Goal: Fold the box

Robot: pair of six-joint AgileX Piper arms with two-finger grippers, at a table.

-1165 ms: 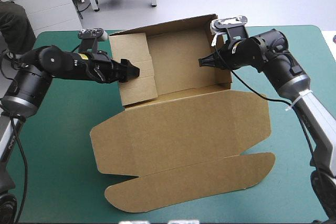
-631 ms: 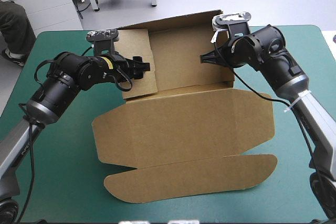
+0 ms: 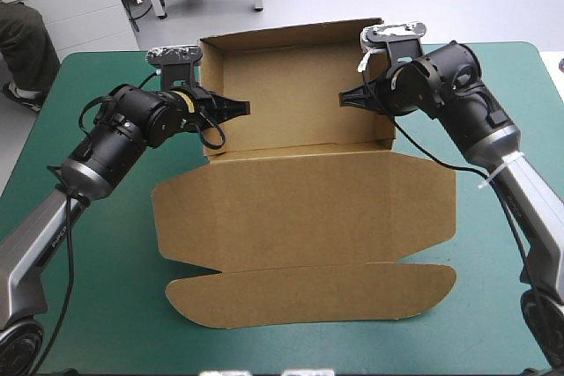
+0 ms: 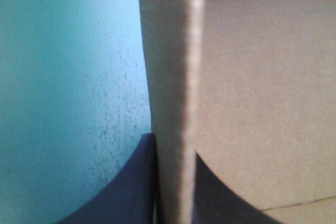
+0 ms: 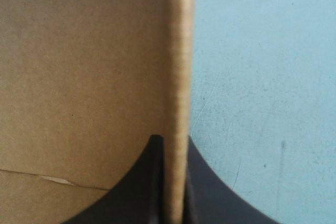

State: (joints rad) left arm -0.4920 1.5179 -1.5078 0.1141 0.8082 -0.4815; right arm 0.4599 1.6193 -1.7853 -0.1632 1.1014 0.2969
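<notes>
left gripper (image 3: 236, 109): we've got its black fingers clamped on the box (image 3: 308, 209) at the left wall (image 4: 169, 77), one finger outside, one inside.
box: it sits mid-table on the teal-green cover (image 3: 97, 244), back and side walls up, lid and rounded flap flat toward the near edge.
right gripper (image 3: 345, 99): we see it pinched on the right wall (image 5: 178, 51), board between its fingers.

Bright, even overhead light covers the tabletop (image 3: 115, 305); the box (image 3: 304, 209) casts only soft, narrow shadows. In the wrist views its wall edge glows pale inside the dark left tool (image 4: 173, 148) and right tool (image 5: 172, 139).
</notes>
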